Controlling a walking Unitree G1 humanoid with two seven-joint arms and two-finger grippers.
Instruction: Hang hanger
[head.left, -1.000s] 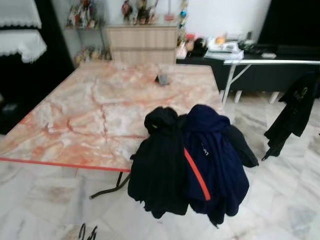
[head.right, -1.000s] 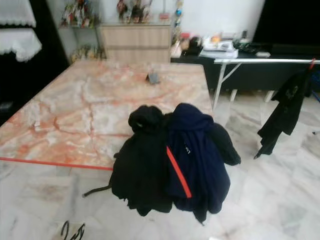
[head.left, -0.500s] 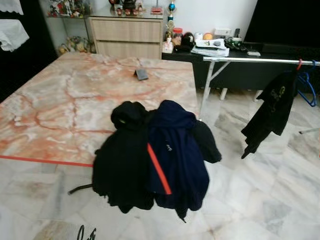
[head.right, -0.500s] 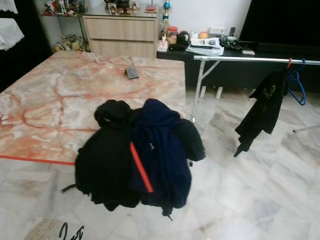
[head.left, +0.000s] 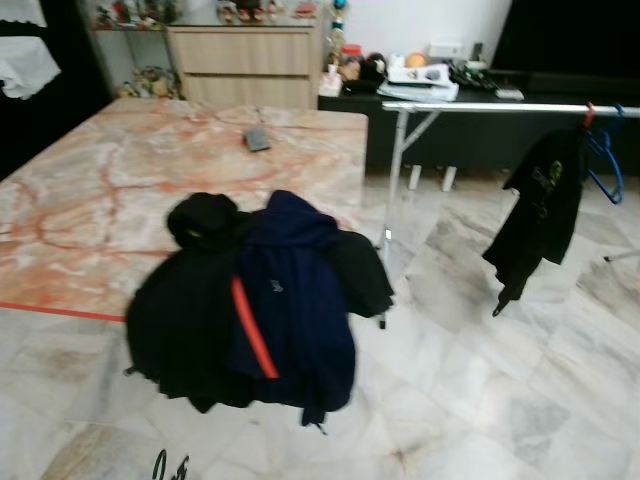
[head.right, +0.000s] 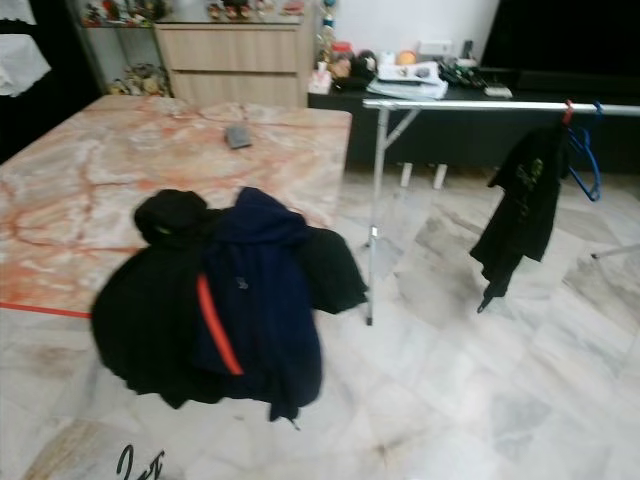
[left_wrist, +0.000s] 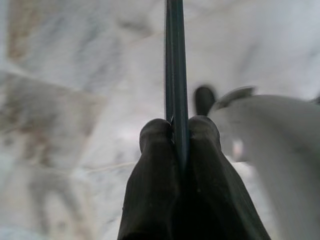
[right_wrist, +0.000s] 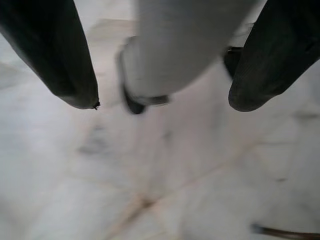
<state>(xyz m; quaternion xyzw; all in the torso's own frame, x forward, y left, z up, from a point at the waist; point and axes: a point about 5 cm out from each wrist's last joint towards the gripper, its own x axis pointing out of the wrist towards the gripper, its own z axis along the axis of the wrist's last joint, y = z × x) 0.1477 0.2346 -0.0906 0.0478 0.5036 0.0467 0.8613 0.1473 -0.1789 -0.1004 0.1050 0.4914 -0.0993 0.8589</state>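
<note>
Pinching a thin dark hanger, left pincer clamped; right pincer spread, empty; no legible writing.

The two eye views look forward and down from head height, sharing the marble bench, the pile of jackets at its edge and the clothes rail well beyond. Each wrist view looks steeply down along its own tool at the pale marble floor, close up and blurred.
</note>
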